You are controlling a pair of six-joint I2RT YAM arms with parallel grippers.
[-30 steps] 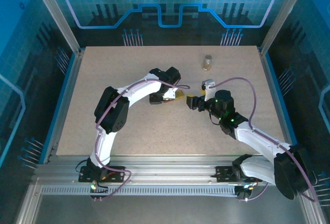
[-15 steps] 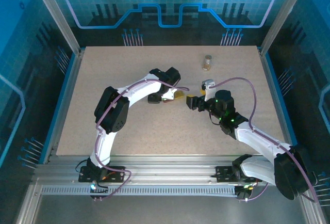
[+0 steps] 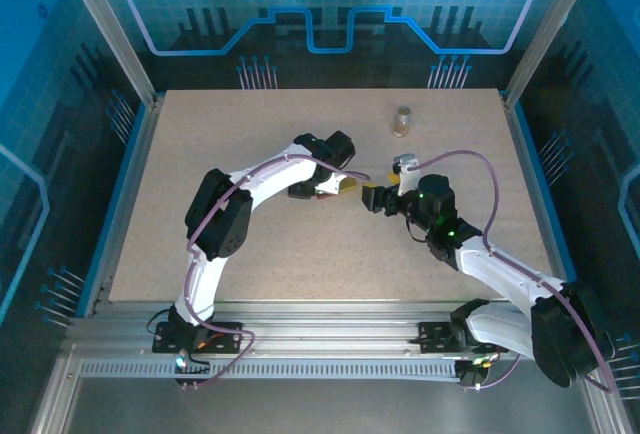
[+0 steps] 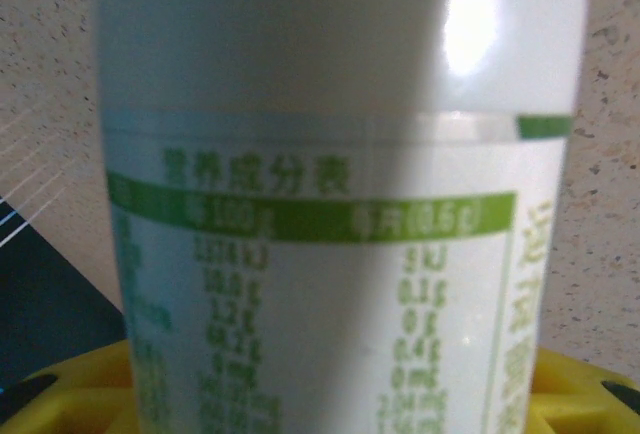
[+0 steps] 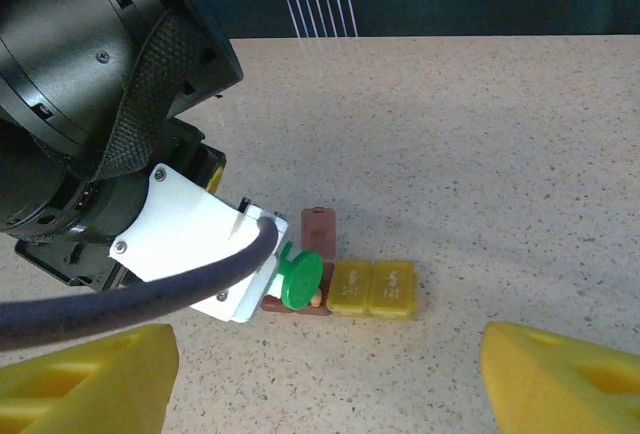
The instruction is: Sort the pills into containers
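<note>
Right wrist: right gripper (image 5: 322, 382) apart; left gripper (image 3: 337, 183) clamps bottle (image 4: 330, 204) at containers (image 5: 352, 288), table (image 3: 167, 199) centre.

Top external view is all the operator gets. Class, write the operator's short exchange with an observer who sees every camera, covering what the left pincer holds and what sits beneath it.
Operator: What is the left pincer gripping?
Observer: A white bottle with a green printed label; the left wrist view shows it up close.
Operator: And what lies under it?
Observer: From the right wrist view, a red-brown box with its lid flipped up, in a row with two shut yellow boxes.
</note>
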